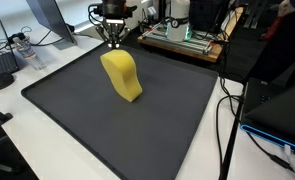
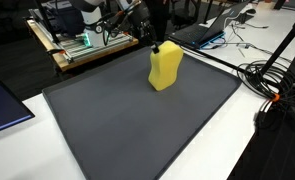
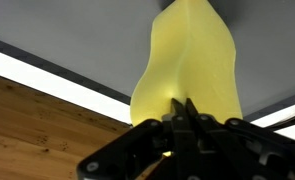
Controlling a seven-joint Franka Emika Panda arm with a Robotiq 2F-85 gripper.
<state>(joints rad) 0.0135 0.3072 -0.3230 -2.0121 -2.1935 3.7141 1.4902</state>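
Note:
A yellow curvy block (image 1: 122,75) stands upright on the dark grey mat (image 1: 107,125), near the mat's far edge. In both exterior views my gripper (image 1: 113,42) hangs just above and behind the block's top (image 2: 165,68), fingers pointing down. The wrist view shows the two black fingertips (image 3: 184,108) pressed together with nothing between them, and the yellow block (image 3: 192,55) right in front of them. I cannot tell whether the tips touch the block.
Behind the mat a wooden board (image 1: 182,42) carries electronics with green lights. A monitor (image 1: 47,20) and a bottle (image 1: 27,52) stand to one side. Black cables (image 2: 272,80) and a laptop (image 2: 202,32) lie on the white table around the mat.

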